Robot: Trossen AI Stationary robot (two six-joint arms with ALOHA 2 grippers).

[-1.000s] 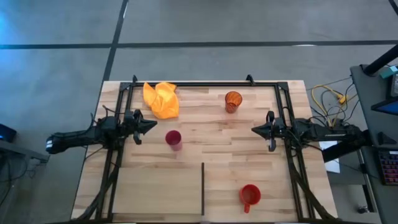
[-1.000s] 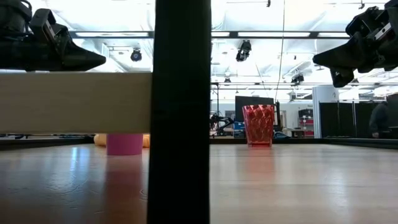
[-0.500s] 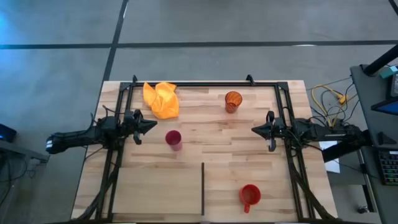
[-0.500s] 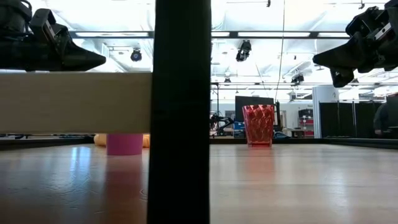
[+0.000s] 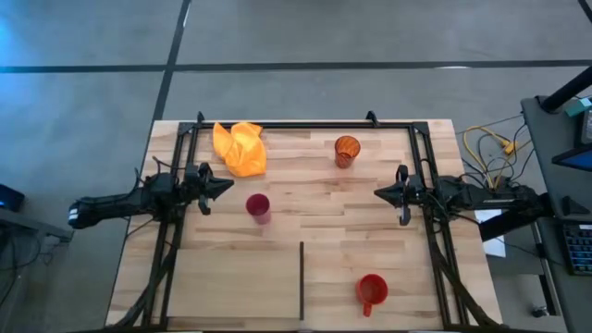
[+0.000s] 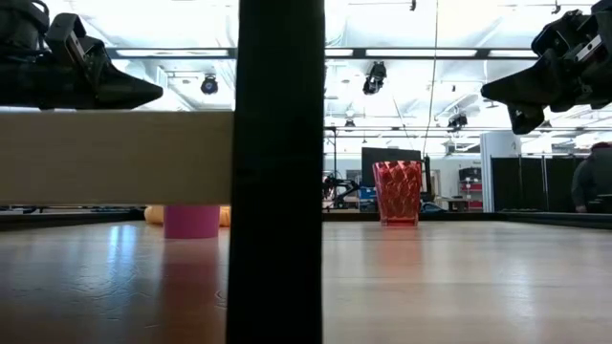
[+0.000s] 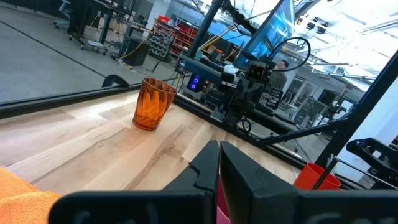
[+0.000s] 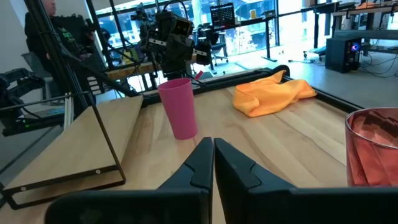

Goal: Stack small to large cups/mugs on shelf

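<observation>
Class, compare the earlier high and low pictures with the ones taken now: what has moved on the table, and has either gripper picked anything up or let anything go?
Nothing on the table visibly changed. The left gripper and right gripper hang shut and empty above the table, as before. The magenta cup, orange tumbler, red mug and yellow-orange cloth lie where they were. Only a person in the room behind shifted slightly.

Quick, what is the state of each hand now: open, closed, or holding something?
Left hand: closed, holding nothing, above the table.
Right hand: closed, holding nothing, above the table.
</observation>
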